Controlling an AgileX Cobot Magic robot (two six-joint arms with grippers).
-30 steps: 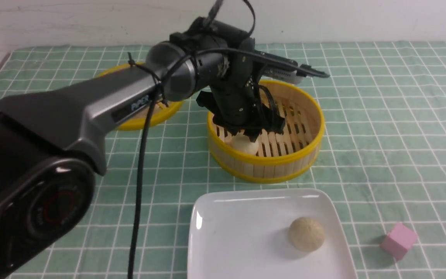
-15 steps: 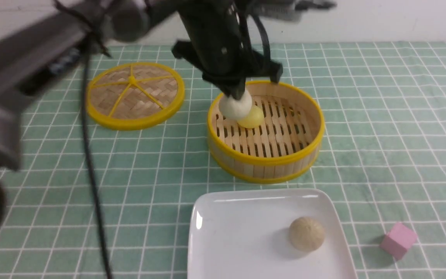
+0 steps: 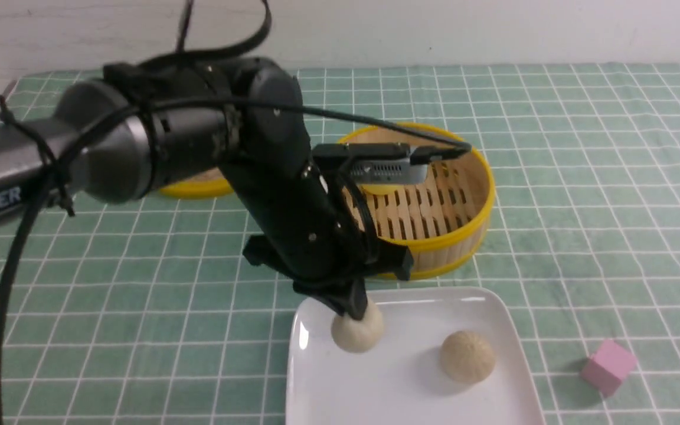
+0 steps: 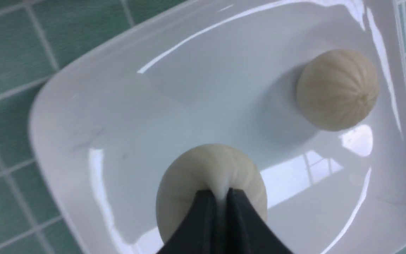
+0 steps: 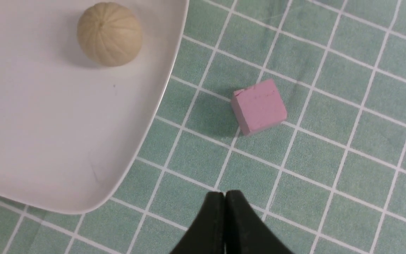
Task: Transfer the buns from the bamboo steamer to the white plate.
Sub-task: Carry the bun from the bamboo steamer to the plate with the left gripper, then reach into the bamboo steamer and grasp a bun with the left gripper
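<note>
Across the green checked cloth (image 3: pixel 582 177), the left arm (image 3: pixel 157 147) reaches in from the plate's left, ending over its far left corner. The plate (image 3: pixel 399 389) is the reference item. The steamer (image 3: pixel 470 236) stands upright just behind the plate, not touching it. The lid (image 3: pixel 198 188) lies behind and left of the plate, largely hidden by the arm.

Buns:
- A cream bun (image 3: pixel 359 333) sits at the plate's far left part. Contact with the plate cannot be determined.
- A beige bun (image 3: pixel 467 356) rests on the plate, right of centre.
- A yellow bun (image 3: pixel 378 189) is partly visible inside the steamer.

The cube (image 3: pixel 607 366) lies on the cloth just right of the plate.

The left gripper (image 4: pixel 220 192) pinches the cream bun's crown, its jaws nearly together. The right gripper (image 5: pixel 225 194) has its jaws together and empty, and hangs above the cloth right of the plate, near the cube.
</note>
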